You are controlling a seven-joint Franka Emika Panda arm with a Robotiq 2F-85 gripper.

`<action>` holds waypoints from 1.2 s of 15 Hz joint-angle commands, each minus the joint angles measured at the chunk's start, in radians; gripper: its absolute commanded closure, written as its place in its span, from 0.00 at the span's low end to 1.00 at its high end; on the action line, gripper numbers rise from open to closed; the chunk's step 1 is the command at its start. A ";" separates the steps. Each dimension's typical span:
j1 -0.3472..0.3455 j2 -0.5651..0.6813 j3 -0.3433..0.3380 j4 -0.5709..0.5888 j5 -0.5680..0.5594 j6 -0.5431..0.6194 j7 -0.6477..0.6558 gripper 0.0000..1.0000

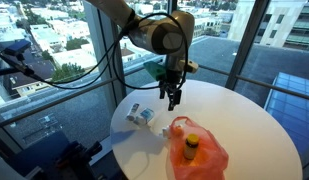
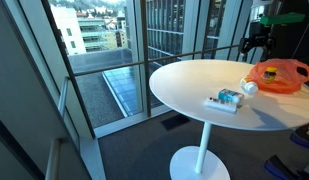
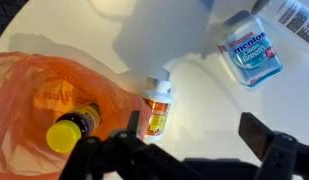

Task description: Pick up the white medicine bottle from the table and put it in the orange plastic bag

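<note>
Pincer (image 1: 174, 98) hovers above the round surface (image 1: 244, 120).
It is released and empty; the white bottle (image 3: 158, 104) lies just beside the orange bag (image 3: 34, 90).

High-rise office, floor-to-ceiling windows (image 2: 104, 60), round white table (image 2: 189, 85)

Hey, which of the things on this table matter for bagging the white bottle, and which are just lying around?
For the job: white medicine bottle, orange plastic bag, table, open gripper.
Just lying about: blue-and-white pack, yellow bottle inside the bag.
</note>
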 commanded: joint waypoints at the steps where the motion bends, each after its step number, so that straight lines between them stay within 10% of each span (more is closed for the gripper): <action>1: 0.005 0.036 -0.004 -0.002 0.004 0.022 -0.022 0.00; 18: -0.005 0.120 -0.023 -0.175 0.074 0.347 0.007 0.00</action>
